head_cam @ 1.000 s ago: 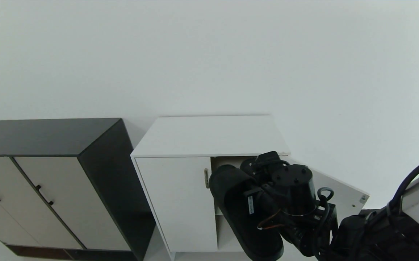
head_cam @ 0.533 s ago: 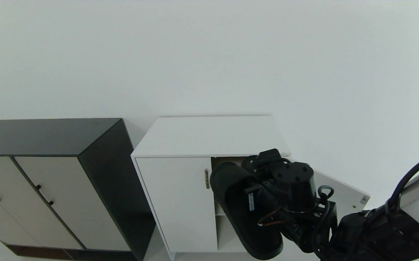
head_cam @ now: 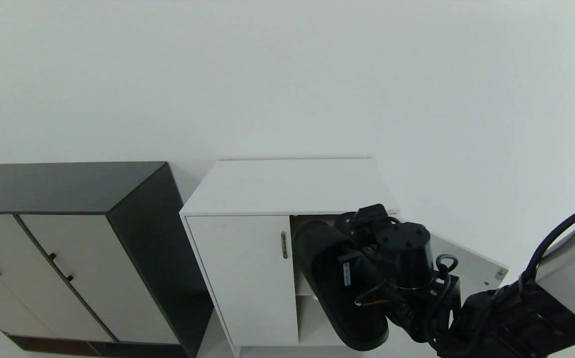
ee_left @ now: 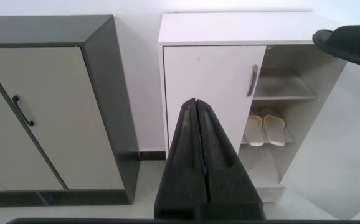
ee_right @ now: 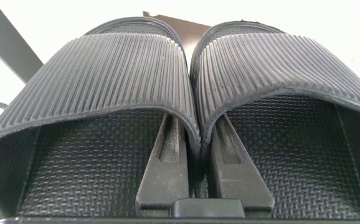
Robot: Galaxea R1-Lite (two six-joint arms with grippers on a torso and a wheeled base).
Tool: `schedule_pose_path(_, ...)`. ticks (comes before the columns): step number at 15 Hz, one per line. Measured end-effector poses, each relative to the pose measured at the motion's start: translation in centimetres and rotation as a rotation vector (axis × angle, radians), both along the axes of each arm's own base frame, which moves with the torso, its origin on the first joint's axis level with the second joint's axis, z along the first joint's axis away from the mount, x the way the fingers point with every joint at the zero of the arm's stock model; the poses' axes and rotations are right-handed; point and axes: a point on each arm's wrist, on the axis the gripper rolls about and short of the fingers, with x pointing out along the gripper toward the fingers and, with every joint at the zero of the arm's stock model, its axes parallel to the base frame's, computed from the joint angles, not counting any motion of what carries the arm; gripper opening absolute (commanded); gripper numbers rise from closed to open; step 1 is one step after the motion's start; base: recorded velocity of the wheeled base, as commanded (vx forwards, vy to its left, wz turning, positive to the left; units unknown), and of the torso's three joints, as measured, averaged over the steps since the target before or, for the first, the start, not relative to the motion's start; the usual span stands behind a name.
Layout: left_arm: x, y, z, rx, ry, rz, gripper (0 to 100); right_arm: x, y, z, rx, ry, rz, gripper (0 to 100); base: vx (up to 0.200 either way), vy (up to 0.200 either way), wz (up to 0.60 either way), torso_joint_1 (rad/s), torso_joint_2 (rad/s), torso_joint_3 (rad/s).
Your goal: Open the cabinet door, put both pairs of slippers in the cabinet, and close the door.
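Black left tool (ee_left: 196,107), cabled black right arm (head_cam: 406,261)

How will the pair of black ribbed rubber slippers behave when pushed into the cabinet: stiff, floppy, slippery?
Probably light: the black ribbed rubber slippers are carried by the right gripper pinching only their inner side walls. Likely grippy, not slippery, given the ribbed straps and textured footbeds. The long soles may flex somewhat if pushed against a shelf.

Black ribbed slippers (ee_right: 130,74); white cabinet (head_cam: 287,186); cream slippers (ee_left: 266,129); black cabinet (head_cam: 68,186), beige doors (head_cam: 63,278).
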Motion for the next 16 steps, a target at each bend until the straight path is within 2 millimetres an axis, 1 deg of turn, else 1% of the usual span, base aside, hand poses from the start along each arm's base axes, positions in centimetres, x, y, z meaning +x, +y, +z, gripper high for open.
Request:
schedule_pose_path(6, 0.01, 0.00, 0.00, 0.000, 0.001, 0.001, 0, 0.12, 0.07, -0.13, 0.011, -0.010, -0.002, 0, 0.000, 0.000, 0.00, -0.163, 0.38, 0.201)
schedule_pose_path(16, 0.00, 0.00, 0.00, 0.000, 0.001, 0.001, 0, 0.10, 0.09, -0.69, -0.001, -0.001, -0.001, 0, 0.000, 0.000, 0.00, -0.218, 0.54, 0.310)
